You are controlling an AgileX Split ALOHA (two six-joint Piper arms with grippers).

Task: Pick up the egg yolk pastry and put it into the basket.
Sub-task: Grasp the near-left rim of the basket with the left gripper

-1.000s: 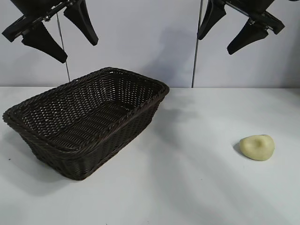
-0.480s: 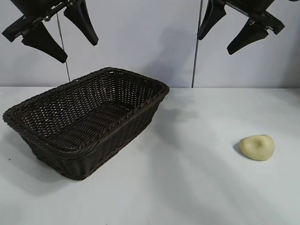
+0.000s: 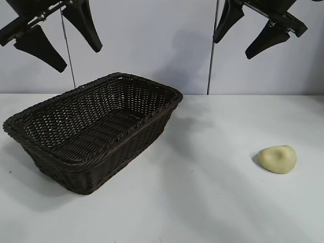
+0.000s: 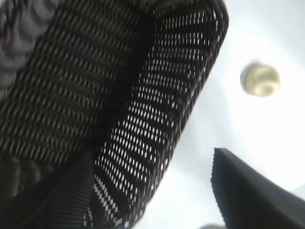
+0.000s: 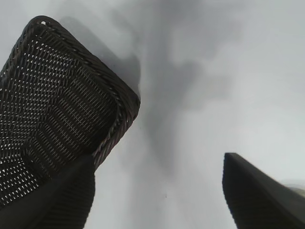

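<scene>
Exterior view: a white table (image 3: pixel 202 202) in front of a pale wall, seen level, with both arms hanging high at the top edge.
Basket (image 3: pixel 93 129): dark brown wicker, sitting on the left half of the table, one corner turned toward the camera; nothing can be seen inside it.
Pastry (image 3: pixel 277 159): small pale yellow lump lying on the bare table at the right, well apart from the basket and touched by nothing.
Left gripper (image 3: pixel 53 35): up in the air above the basket's far left side, fingers spread apart, holding nothing.
Right gripper (image 3: pixel 248 33): high above the table's right half, behind and above the pastry, fingers spread, holding nothing.
Left wrist view: looks down into the basket (image 4: pixel 95 95), with the pastry (image 4: pixel 261 80) small on the table past the basket's rim; the two dark fingertips (image 4: pixel 252 191) frame the scene with a wide gap.
Right wrist view: one end of the basket (image 5: pixel 57 105) and bare table between two spread fingertips (image 5: pixel 259 191).
</scene>
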